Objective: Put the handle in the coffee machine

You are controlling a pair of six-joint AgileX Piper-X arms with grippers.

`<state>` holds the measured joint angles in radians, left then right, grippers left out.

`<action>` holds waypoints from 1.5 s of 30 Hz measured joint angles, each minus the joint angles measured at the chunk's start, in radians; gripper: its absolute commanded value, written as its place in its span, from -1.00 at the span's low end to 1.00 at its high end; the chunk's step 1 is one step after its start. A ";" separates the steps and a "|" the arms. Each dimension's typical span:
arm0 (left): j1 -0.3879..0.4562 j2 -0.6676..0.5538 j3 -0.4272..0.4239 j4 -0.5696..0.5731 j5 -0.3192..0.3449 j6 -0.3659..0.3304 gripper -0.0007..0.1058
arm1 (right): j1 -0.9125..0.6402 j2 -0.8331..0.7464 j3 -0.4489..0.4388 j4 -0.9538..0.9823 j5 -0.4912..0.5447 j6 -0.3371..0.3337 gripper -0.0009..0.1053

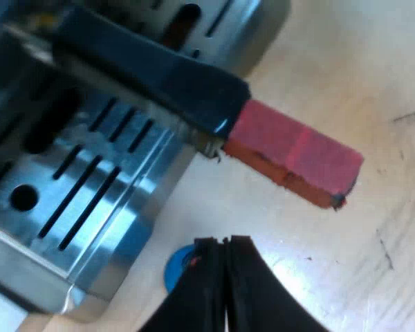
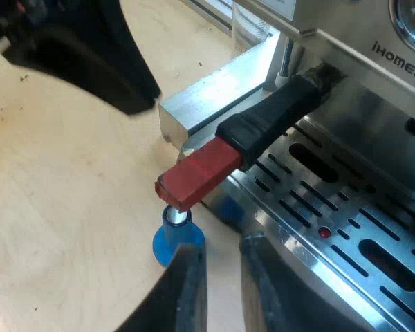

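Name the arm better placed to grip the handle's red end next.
Probably right: the right gripper is open, close under the red end; the left gripper is also near but shut.

Matte black jaws, curved outer edges, flat inner faces, narrow tapering tips

A blue tamper (image 2: 167,241) (image 1: 176,267) stands on my pale wooden table (image 2: 55,180) (image 1: 332,76), close at twelve o'clock.
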<state>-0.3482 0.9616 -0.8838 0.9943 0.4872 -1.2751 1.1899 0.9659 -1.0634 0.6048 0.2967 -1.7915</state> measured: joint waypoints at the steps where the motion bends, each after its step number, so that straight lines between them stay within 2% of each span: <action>1: 0.012 -0.016 0.000 0.000 -0.001 0.000 -0.98 | 0.000 0.000 0.000 0.002 0.000 0.000 -0.67; 3: 0.026 -0.036 0.000 0.007 -0.001 0.000 -0.98 | 0.000 0.000 0.000 0.004 0.000 0.000 -0.67; 4: 0.071 -0.109 0.000 0.064 -0.001 0.000 -0.98 | 0.000 0.000 0.000 0.005 -0.002 0.000 -0.67; 7: 0.096 -0.159 0.000 0.095 -0.001 0.000 -0.98 | 0.000 0.000 0.000 0.005 -0.005 0.005 -0.67; 10: 0.119 -0.214 0.000 0.101 -0.001 0.000 -0.98 | 0.000 0.000 0.000 0.005 -0.008 0.005 -0.67; 16: 0.157 -0.291 0.000 0.103 -0.004 -0.055 -0.98 | 0.000 0.000 0.000 0.005 0.015 0.005 -0.67; 18: 0.157 -0.297 0.000 0.103 -0.004 -0.065 -0.92 | 0.000 0.000 0.000 0.005 0.014 0.005 -0.67; 20: 0.157 -0.297 0.000 0.103 -0.004 -0.073 -0.71 | 0.000 0.000 0.000 0.005 0.014 0.005 -0.67; 21: 0.157 -0.297 0.000 0.103 -0.004 -0.076 -0.71 | 0.000 0.000 0.000 0.005 0.014 0.005 -0.67; 22: 0.157 -0.297 0.000 0.103 -0.004 -0.077 -0.34 | 0.000 0.000 0.000 0.013 0.014 0.005 -0.66; 23: 0.157 -0.297 0.000 0.105 -0.004 -0.085 -0.06 | 0.000 0.000 0.000 0.018 0.014 0.005 -0.59; 24: 0.157 -0.297 0.000 0.106 -0.004 -0.091 0.04 | 0.000 0.000 0.000 0.021 0.014 0.005 -0.53; 25: 0.157 -0.297 0.000 0.105 -0.004 -0.106 0.29 | 0.000 0.000 0.000 0.028 0.014 0.005 -0.41; 26: 0.157 -0.297 0.000 0.105 -0.004 -0.109 0.42 | 0.000 0.000 0.000 0.030 0.014 0.005 -0.22; 28: 0.157 -0.297 0.000 0.105 0.004 -0.111 0.54 | 0.000 0.000 0.000 0.036 0.014 0.007 -0.12; 29: 0.157 -0.297 0.000 0.105 0.006 -0.111 0.54 | 0.000 0.000 0.000 0.038 0.014 0.012 0.02; 31: 0.157 -0.297 0.000 0.114 0.020 -0.116 0.54 | 0.000 0.000 0.000 0.043 0.014 0.036 0.44; 32: 0.157 -0.297 0.000 0.120 0.020 -0.117 0.54 | 0.000 0.000 0.000 0.047 0.014 0.043 0.48; 40: 0.157 -0.297 0.000 0.126 0.020 -0.119 0.54 | 0.000 -0.002 0.000 0.124 0.018 0.047 0.55; 44: 0.157 -0.297 -0.007 0.126 0.015 -0.129 0.54 | 0.000 -0.002 -0.002 0.157 0.044 0.092 0.55; 45: 0.157 -0.297 -0.019 0.126 0.011 -0.129 0.54 | 0.000 -0.002 -0.012 0.167 0.063 0.129 0.55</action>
<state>-0.1914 0.6651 -0.9023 1.1208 0.4977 -1.4044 1.1899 0.9643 -1.0757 0.7714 0.3598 -1.6628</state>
